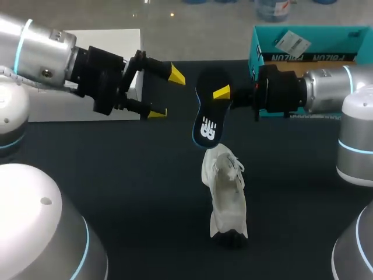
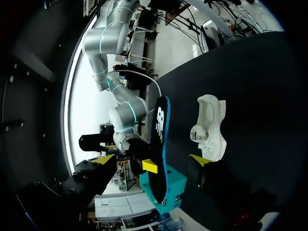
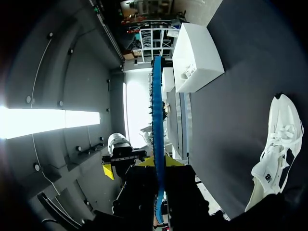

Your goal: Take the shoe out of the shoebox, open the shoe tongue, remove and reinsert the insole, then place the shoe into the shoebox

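Observation:
The black insole (image 1: 208, 108) with a blue edge hangs in the air above the table's middle, my right gripper (image 1: 224, 92) shut on its upper part. In the right wrist view the insole (image 3: 156, 110) stands edge-on between that gripper's (image 3: 158, 163) fingers. My left gripper (image 1: 167, 93) is open just left of the insole and not touching it. From the left wrist, the insole (image 2: 159, 130) lies between the wide-apart tips of the left gripper (image 2: 153, 160). The white shoe (image 1: 226, 195) lies on the dark table below the insole, also seen as the shoe (image 2: 209, 127) and shoe (image 3: 276, 144).
The teal shoebox (image 1: 309, 44) stands at the back right, behind my right arm. A white box (image 1: 116, 76) sits at the back left behind my left arm, also seen as the white box (image 3: 197, 57). Dark tabletop (image 1: 145, 192) surrounds the shoe.

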